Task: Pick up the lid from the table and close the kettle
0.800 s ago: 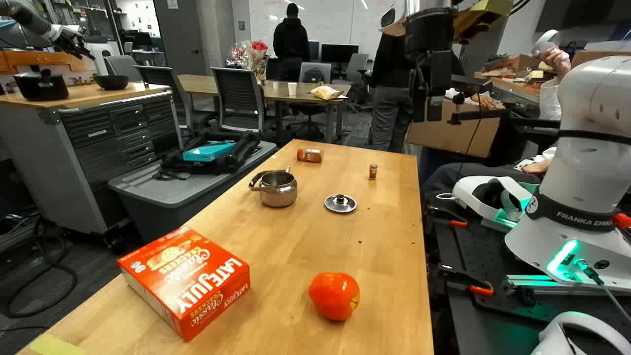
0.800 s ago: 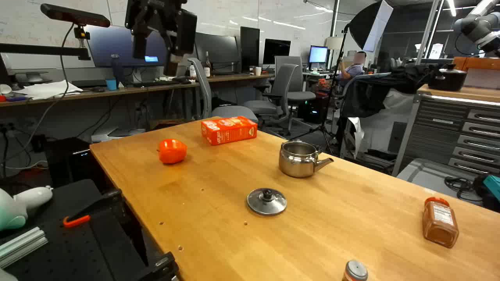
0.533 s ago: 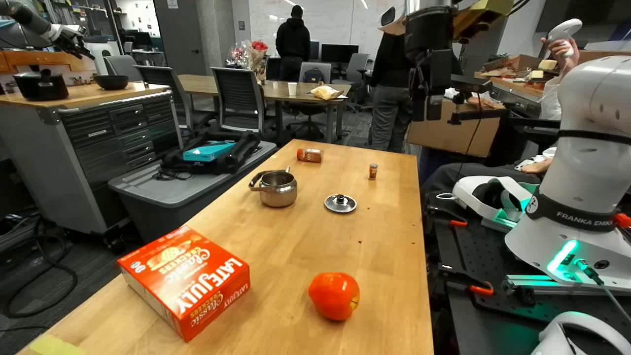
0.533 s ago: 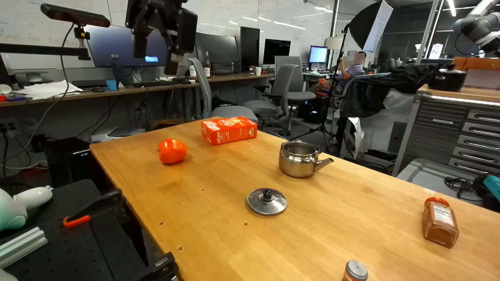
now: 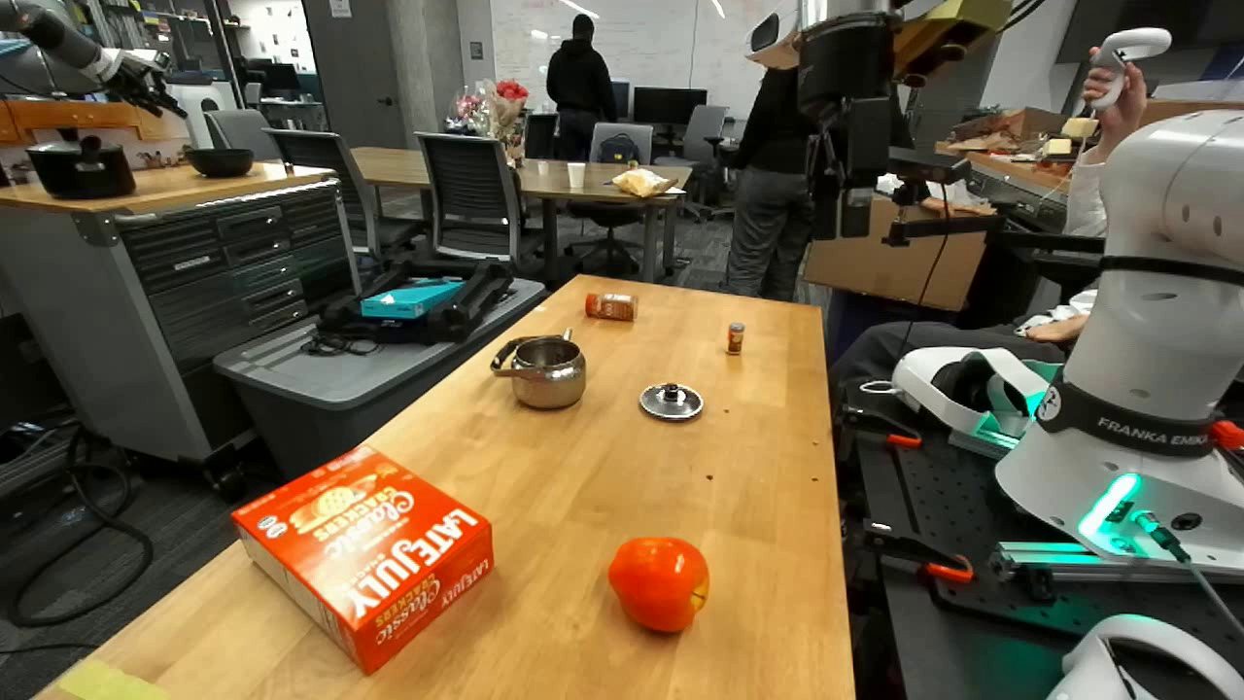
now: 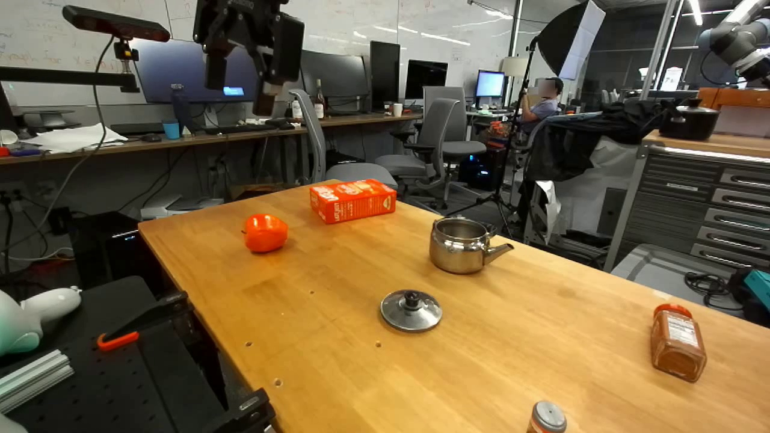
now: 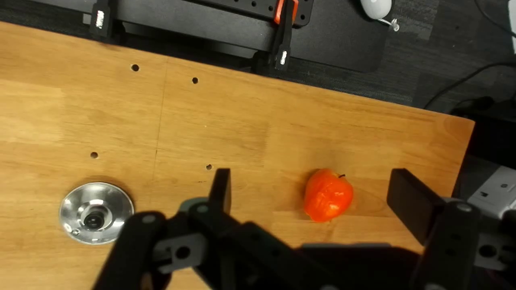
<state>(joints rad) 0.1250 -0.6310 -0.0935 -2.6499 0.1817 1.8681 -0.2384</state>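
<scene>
The lid, a flat round silver disc with a dark knob, lies knob up on the wooden table in both exterior views (image 5: 671, 403) (image 6: 409, 314) and at the left of the wrist view (image 7: 96, 211). The shiny silver kettle stands upright with its top open in both exterior views (image 5: 549, 377) (image 6: 456, 249); it is out of the wrist view. My gripper is open and empty, high above the table, in both exterior views (image 5: 842, 222) (image 6: 240, 84) and in the wrist view (image 7: 309, 181). The lid lies off to one side of the fingers.
An orange-red apple-like ball (image 7: 328, 195) lies on the table below the gripper. A red cracker box (image 5: 369, 554), a lying spice jar (image 6: 678, 341) and a small spice bottle (image 5: 736, 338) are also on the table. Clamps (image 7: 283, 40) sit along the table edge near the robot base.
The gripper, lid and kettle have not visibly moved. In an exterior view, a person's hand with a white controller has moved up and to the right; the people behind shifted slightly.
</scene>
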